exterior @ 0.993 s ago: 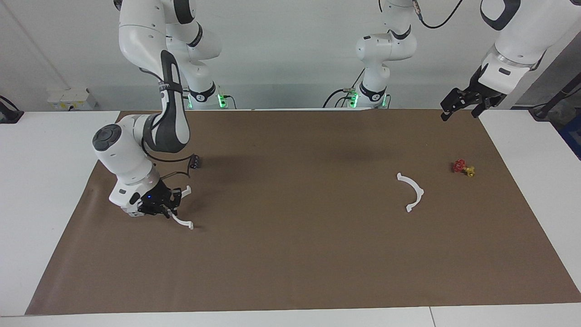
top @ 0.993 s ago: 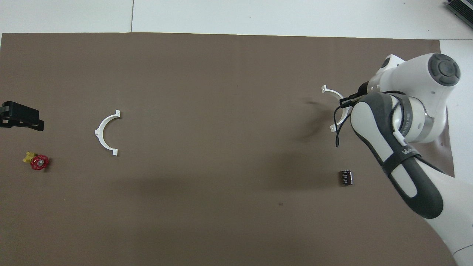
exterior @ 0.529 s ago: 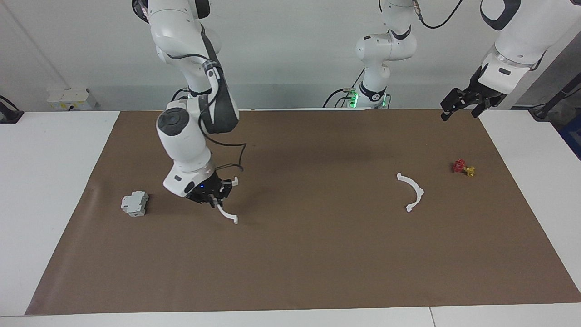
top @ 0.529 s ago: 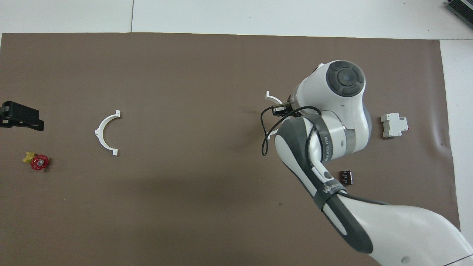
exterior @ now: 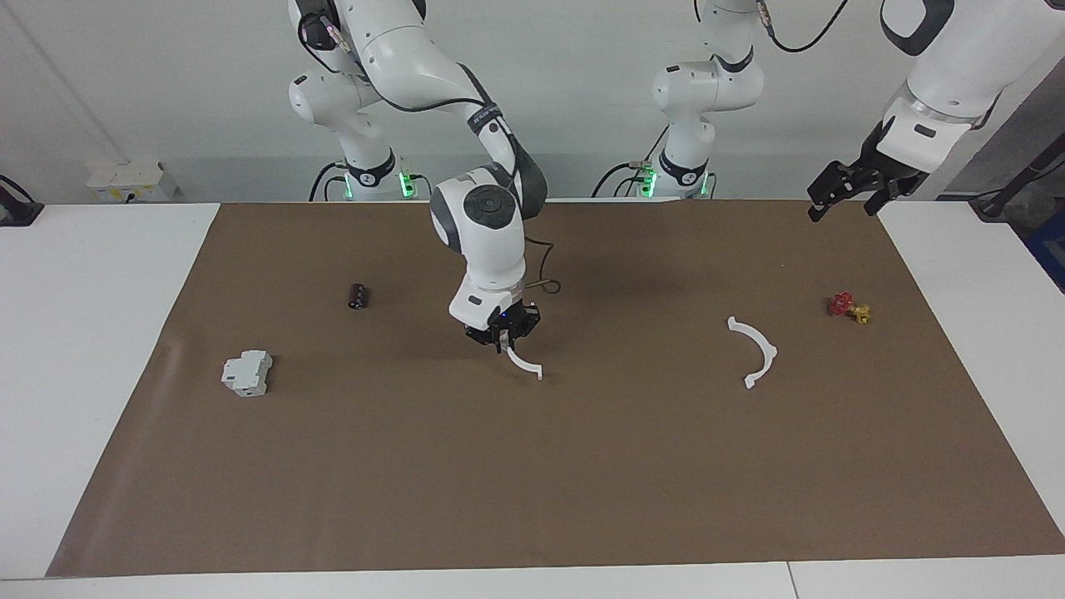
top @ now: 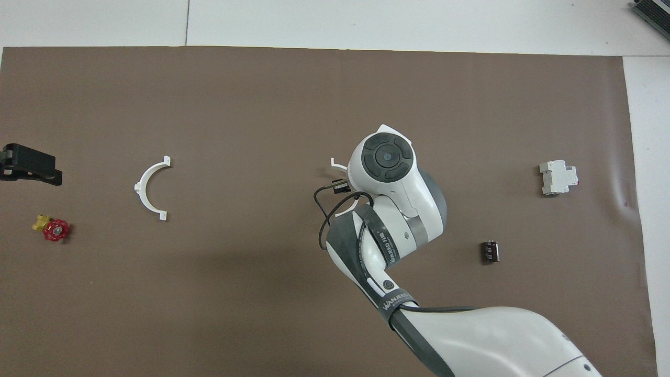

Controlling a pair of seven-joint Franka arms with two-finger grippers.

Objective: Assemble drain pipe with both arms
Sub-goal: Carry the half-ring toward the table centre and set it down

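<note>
My right gripper [exterior: 502, 334] is shut on one white half-ring piece of the drain pipe [exterior: 524, 364] and holds it low over the middle of the brown mat. In the overhead view only the ends of this piece [top: 337, 165] show past the arm's wrist. The other half-ring piece [exterior: 759, 351] lies flat on the mat toward the left arm's end and also shows in the overhead view [top: 149, 188]. My left gripper [exterior: 849, 193] waits, open and empty, over the mat's edge at the left arm's end; it also shows in the overhead view [top: 29, 167].
A small red-and-yellow valve [exterior: 849, 307] lies near the loose half-ring, toward the left arm's end. A grey-white boxy block [exterior: 247, 372] and a small dark cylinder [exterior: 358, 295] lie toward the right arm's end. A brown mat [exterior: 582, 482] covers the table.
My right arm has carried the half-ring from the right arm's end of the mat to its middle, uncovering the boxy block. The left arm has not moved.
</note>
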